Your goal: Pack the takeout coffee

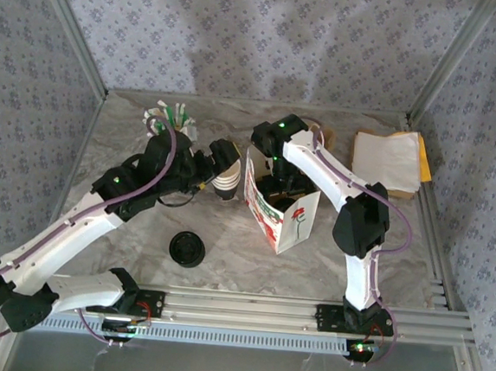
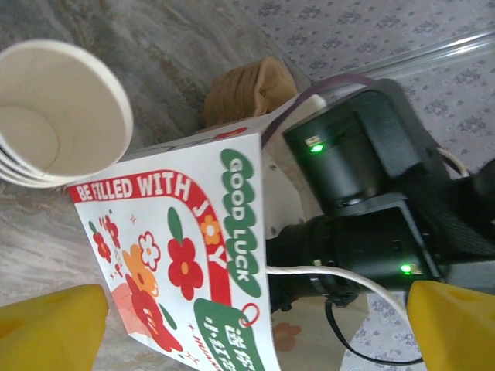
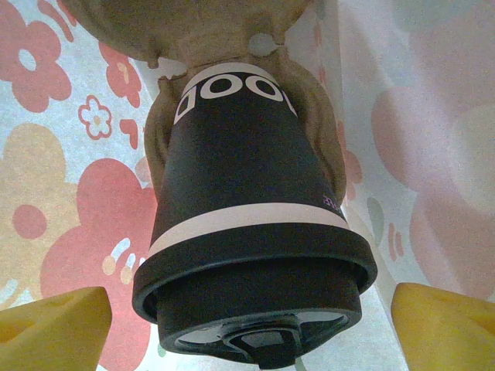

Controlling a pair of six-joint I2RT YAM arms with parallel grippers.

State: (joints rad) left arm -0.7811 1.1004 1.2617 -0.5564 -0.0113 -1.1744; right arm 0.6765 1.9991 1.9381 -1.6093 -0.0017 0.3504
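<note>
The takeout coffee point(image 3: 247, 178), a dark cup with a cream band and a black lid, sits in a pulp carrier point(image 3: 201, 23) inside the flowered paper bag point(image 1: 293, 220). My right gripper point(image 3: 249, 325) reaches down into the bag point(image 3: 69, 232). Its yellow fingers point(image 3: 54, 325) stand wide on either side of the lid, with a gap on each side, so it is open. In the top view it is at the bag's mouth point(image 1: 278, 184). My left gripper point(image 2: 251, 328) is open beside the bag point(image 2: 178, 255), whose printed side is in view ahead of its fingers point(image 2: 50, 328).
A stack of lidless cream cups point(image 2: 62, 116) lies left of the bag, by the left gripper point(image 1: 219, 170). A loose black lid point(image 1: 187, 249) lies near the front. A cup of straws point(image 1: 169, 118) stands at the back left. Paper sheets point(image 1: 389, 163) are at the back right.
</note>
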